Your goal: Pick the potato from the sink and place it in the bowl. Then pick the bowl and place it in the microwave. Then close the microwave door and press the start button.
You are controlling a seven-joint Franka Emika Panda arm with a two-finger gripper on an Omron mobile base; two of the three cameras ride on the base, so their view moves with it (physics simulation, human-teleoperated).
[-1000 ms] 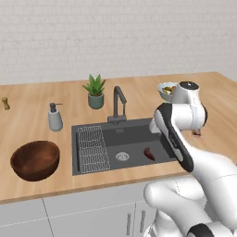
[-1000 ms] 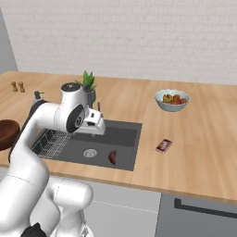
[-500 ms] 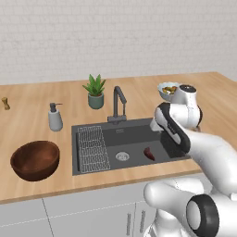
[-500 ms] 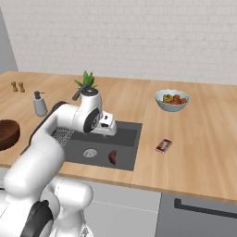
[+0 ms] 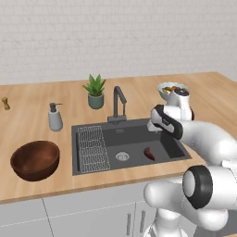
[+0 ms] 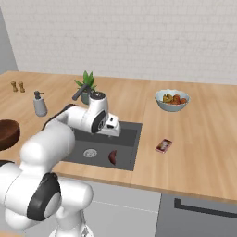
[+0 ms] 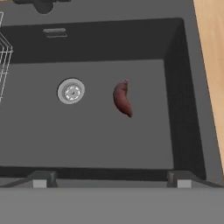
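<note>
Potato [image 7: 122,98] lies on the sink [image 7: 183,87] floor, just right of the round drain [image 7: 71,91], untouched and well apart from my gripper [image 7: 109,178]. In the left base view it shows as a dark red lump [image 5: 149,152] near the basin's right wall.

Over the last second my arm has shifted slightly and turned, staying above the right half of the sink. My hand now points down into the basin, with the potato slightly past centre in the hand view. So the reach is under way but the descent has hardly begun.

My fingertips [image 7: 39,179] stand wide apart at the bottom of the hand view, spread and holding nothing. That gap looks ample for the potato's narrow body.

Bowl [image 5: 35,159] sits on the counter left of the sink, well apart from it, beyond the wire rack [image 5: 92,147]. Nothing else has shifted: soap bottle [image 5: 55,117], plant [image 5: 95,91] and tap [image 5: 117,102] stand as they were.

I judge step 1 of the task barely started. Next I need to drop straight down, line the fingers across the potato's short axis, and avoid the right wall.
</note>
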